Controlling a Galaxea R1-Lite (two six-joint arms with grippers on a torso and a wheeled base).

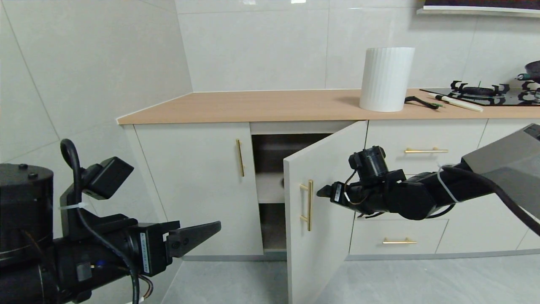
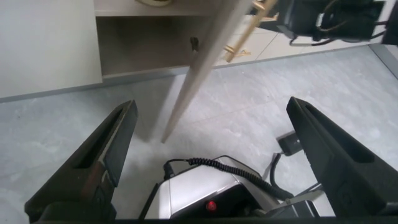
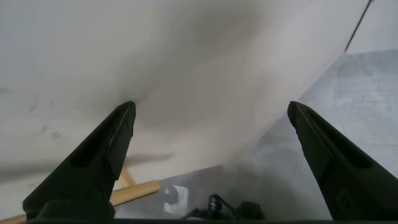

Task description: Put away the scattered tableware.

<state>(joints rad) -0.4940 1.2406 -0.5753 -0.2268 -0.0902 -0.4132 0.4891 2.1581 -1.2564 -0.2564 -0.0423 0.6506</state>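
Note:
A white cabinet door (image 1: 322, 147) under the wooden counter (image 1: 253, 105) stands partly open, with a gold bar handle (image 1: 310, 204). My right gripper (image 1: 324, 192) is open and level with that handle, just to its right, not touching it. In the right wrist view the door face (image 3: 199, 62) lies close ahead between the spread fingers, and the handle (image 3: 134, 193) sits beside one finger. My left gripper (image 1: 202, 232) hangs low at the left, open and holding nothing. A black-handled utensil (image 1: 422, 102) and a white-handled one (image 1: 460, 103) lie on the counter by the stove.
A tall white ribbed container (image 1: 387, 79) stands on the counter. The gas hob (image 1: 481, 93) is at the far right. Drawers with gold handles (image 1: 426, 150) sit right of the open door. Inside the cabinet is a shelf (image 1: 270, 188). Grey floor (image 2: 261, 124) lies below.

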